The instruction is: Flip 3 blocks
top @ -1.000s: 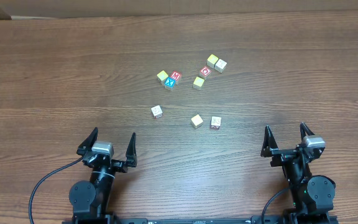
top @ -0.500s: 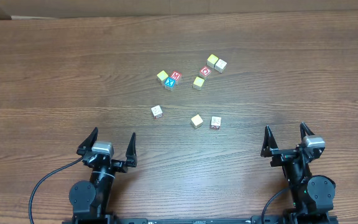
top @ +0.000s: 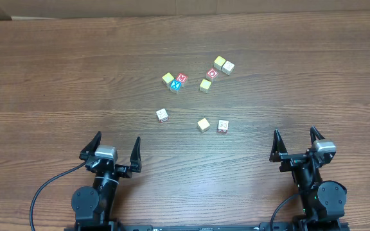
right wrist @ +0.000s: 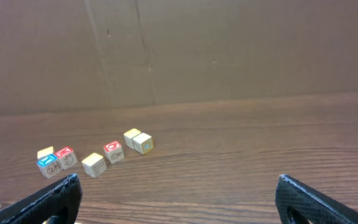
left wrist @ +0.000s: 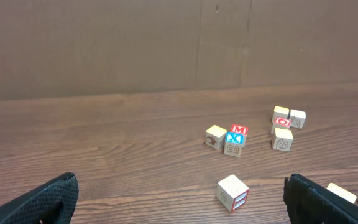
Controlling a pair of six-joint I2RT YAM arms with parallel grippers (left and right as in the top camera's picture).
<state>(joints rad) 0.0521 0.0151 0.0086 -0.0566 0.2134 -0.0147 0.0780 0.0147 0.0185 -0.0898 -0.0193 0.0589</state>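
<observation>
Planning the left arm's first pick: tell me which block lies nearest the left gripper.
The white-topped block lying alone left of the yellow-topped block; all others sit farther right or farther back from the left gripper.

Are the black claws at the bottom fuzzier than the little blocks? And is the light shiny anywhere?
Left wrist view: the left gripper's fingers sit close to the lens and look a bit soft, while the blocks look fairly crisp. Right wrist view: the same, the right gripper's fingers are soft and the blocks sharp. Overhead view: even light, tiny soft shadows, a pale, soft sheen on the table's front middle.
</observation>
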